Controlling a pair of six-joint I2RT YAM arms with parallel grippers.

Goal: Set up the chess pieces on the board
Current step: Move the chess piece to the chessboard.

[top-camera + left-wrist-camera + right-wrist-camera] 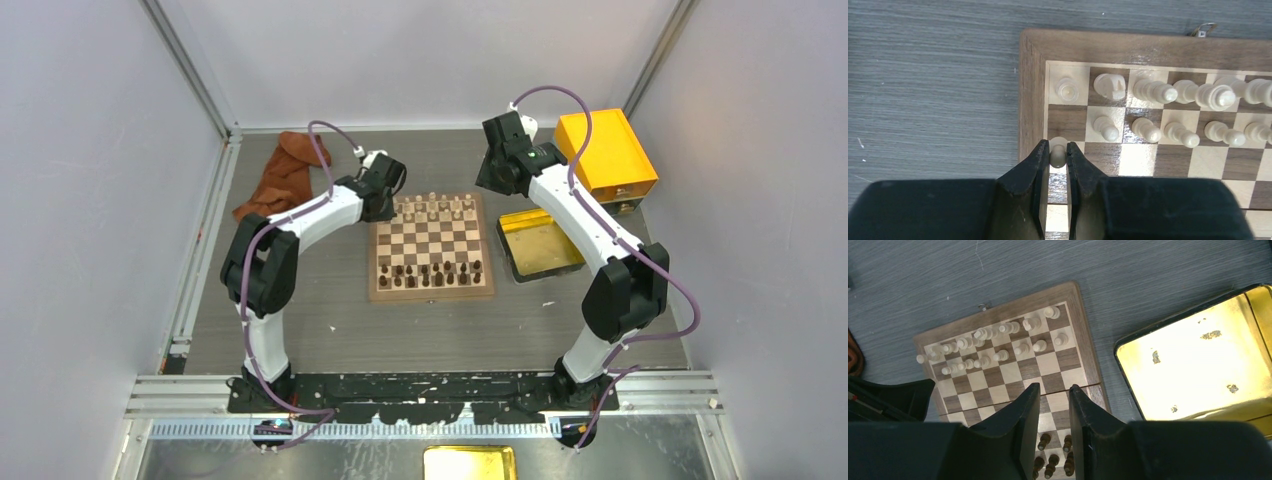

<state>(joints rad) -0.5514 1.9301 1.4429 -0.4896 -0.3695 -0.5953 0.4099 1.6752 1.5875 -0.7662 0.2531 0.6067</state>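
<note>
Pawn clamped in left tool at the board edge; right tool apart above it.

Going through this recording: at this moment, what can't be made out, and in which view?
- Left wrist: the left gripper is clamped on a pawn. The pawn's base shows just beyond the fingertips, but I cannot tell whether it is lifted or standing.
- Top external: the same gripper covers the board's far left corner, and the chess pieces are too small to tell types.
- Right wrist: the right gripper and the bottom edge cut off the dark chessmen.
</note>
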